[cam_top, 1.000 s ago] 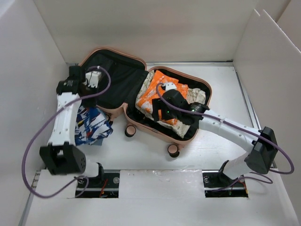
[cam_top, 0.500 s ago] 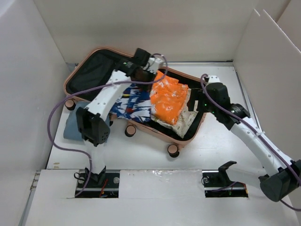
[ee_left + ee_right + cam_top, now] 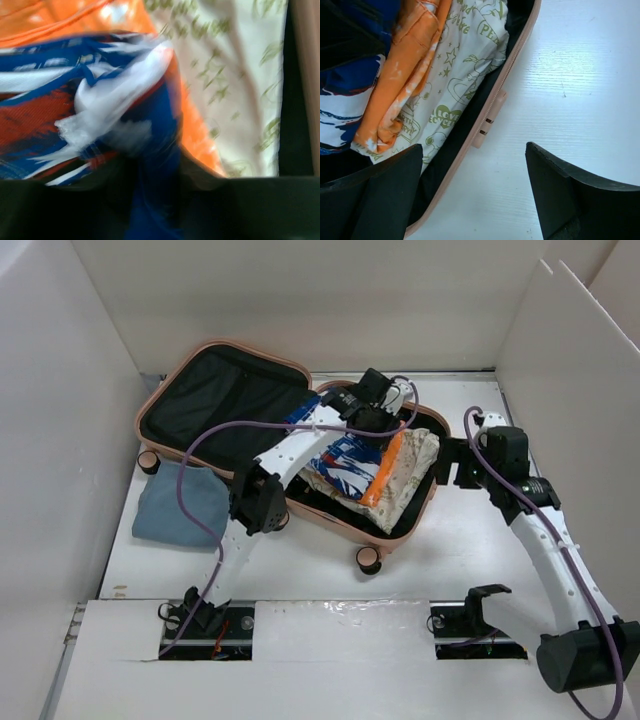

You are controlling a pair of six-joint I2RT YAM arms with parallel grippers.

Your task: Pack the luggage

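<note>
Luggage [image 3: 215, 400] lay open near the far edge of the desk [image 3: 470, 540], its lid toward the far left corner. My left fingers [image 3: 368, 420] were pinched narrow on a blue, white and red patterned garment [image 3: 340, 455] inside the right-hand half, next to an orange garment [image 3: 388, 468] and a cream printed cloth [image 3: 412, 465]. My right fingers [image 3: 560, 185] stood wide, holding nothing, above the desk just beside the luggage's right rim. A folded grey-blue cloth [image 3: 180, 505] lay near the desk's left edge.
</note>
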